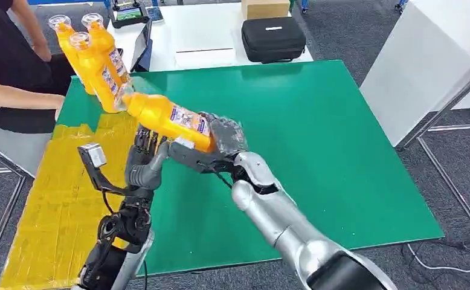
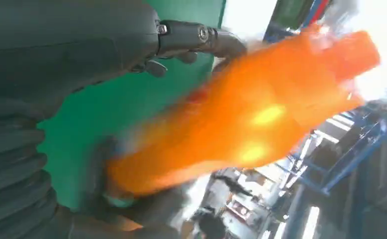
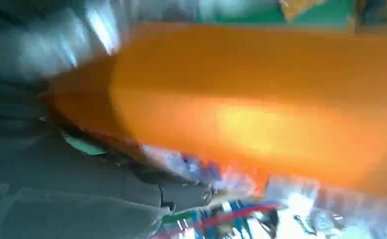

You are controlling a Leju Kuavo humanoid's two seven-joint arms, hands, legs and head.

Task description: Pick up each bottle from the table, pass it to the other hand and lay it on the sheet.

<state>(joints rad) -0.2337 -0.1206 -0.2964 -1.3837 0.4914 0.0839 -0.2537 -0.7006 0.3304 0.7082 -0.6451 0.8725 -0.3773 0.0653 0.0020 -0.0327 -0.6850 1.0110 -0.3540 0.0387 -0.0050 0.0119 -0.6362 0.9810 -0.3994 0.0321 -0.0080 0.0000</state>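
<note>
I am seeing the orange bottle (image 1: 169,118) held in the air over the green table (image 1: 317,139), lying nearly level, its cap end pointing toward ten o'clock and its base toward four o'clock. The right hand (image 1: 211,145) is gripping it at the base end, fingers wrapped around the body beside the label. The left hand (image 1: 148,160) is reaching up from below at about seven o'clock of the bottle, its fingers (image 1: 150,140) spread and raised just under the bottle's middle; I cannot tell whether they are touching it, and the left wrist view, where the bottle is a blurred orange shape close ahead of the fingers, is not settling it either. In the right wrist view the bottle is lying tight against the hand.

The yellow sheet (image 1: 57,199) is lying along the table's left side, at about eight o'clock from the bottle. Three more orange bottles (image 1: 93,60) are standing close together at the table's far left corner, at eleven o'clock. A person (image 1: 9,66) in a dark top is sitting beside that corner. Beyond the table, at one o'clock, a black case (image 1: 273,39) is resting on a white table (image 1: 202,36).
</note>
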